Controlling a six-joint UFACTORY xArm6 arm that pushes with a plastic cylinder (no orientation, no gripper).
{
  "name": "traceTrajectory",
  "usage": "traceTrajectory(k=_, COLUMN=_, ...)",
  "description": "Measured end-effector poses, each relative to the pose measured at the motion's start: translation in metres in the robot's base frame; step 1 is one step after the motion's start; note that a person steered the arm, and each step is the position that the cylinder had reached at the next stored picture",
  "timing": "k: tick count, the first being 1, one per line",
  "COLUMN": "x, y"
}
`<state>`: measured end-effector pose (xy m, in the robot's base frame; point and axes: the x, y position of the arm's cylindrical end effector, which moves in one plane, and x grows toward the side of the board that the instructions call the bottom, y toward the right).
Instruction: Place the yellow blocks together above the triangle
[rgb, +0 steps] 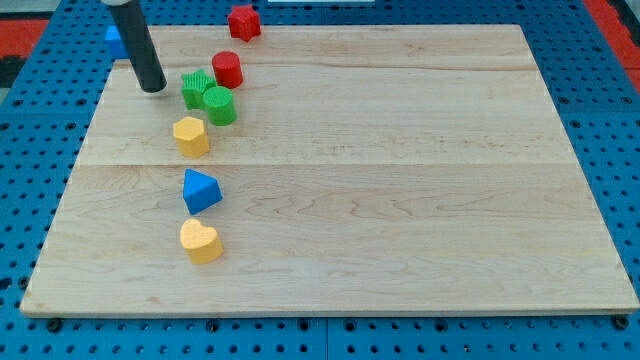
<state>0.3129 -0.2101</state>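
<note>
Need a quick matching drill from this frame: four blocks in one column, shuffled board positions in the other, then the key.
Column 1
1. yellow heart
2. blue triangle
3. yellow hexagon
4. red cylinder

Column 2
A. just up and right of the green blocks
B. nearest the view's bottom
C. between the two yellow blocks
D. just below the green blocks

Pairs: 1-B, 2-C, 3-D, 4-A

My tip sits left of the green blocks, touching none.
</note>
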Motion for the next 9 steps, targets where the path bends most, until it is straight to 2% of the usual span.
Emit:
traceTrajectory(k=2, x=0.052, y=0.122)
traceTrajectory(k=3, x=0.064, y=0.167)
traceTrajectory(k=4, x=0.046, y=0.124)
traceTrajectory(k=6, x=0.117, y=0.105)
traceTrajectory(k=7, x=0.189, y=0.134)
traceTrajectory(k=8, x=0.245, y=0.132)
traceTrajectory(k=9, x=0.255, y=0.091)
